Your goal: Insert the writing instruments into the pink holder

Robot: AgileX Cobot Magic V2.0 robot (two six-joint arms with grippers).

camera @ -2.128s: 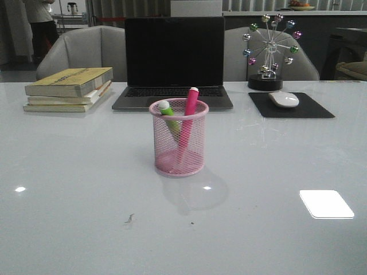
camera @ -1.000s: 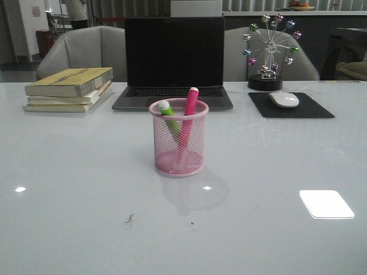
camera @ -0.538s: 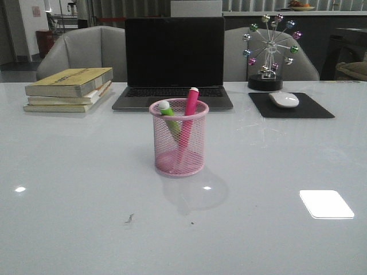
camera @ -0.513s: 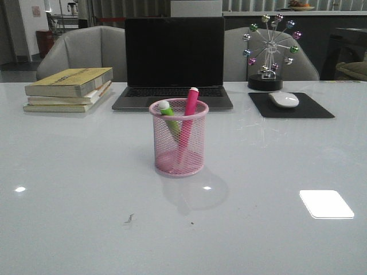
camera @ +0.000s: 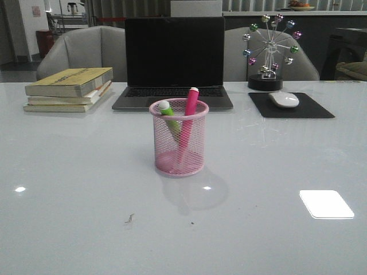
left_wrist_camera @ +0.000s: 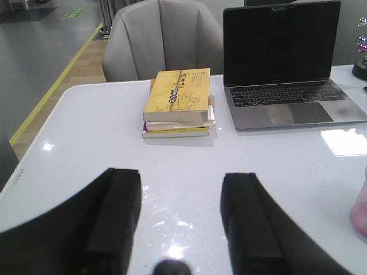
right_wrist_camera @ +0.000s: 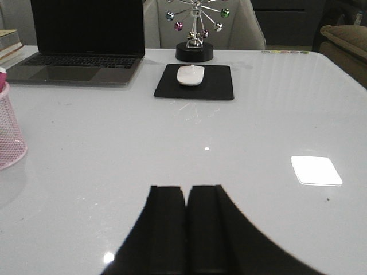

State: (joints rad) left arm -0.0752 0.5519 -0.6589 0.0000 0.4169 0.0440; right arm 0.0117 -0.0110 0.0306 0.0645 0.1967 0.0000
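The pink holder (camera: 178, 139) stands upright at the middle of the table, in front of the laptop. Inside it lean a lime green marker (camera: 168, 117) on the left and a bright pink marker (camera: 188, 117) on the right, whitish caps up. An edge of the holder shows in the left wrist view (left_wrist_camera: 360, 203) and in the right wrist view (right_wrist_camera: 9, 133). My left gripper (left_wrist_camera: 180, 186) is open with nothing between its fingers, high over bare table well away from the holder. My right gripper (right_wrist_camera: 186, 195) is shut and empty, also clear of the holder. Neither arm appears in the front view.
A dark laptop (camera: 174, 60) sits behind the holder. A stack of books (camera: 70, 89) lies at the back left. A mouse (camera: 284, 99) on a black pad (camera: 291, 106) and a ferris-wheel ornament (camera: 268, 49) stand at the back right. Chairs stand beyond the table.
Nothing on the table has moved; holder and both markers stay as they were. A person in the far background has gone from view.
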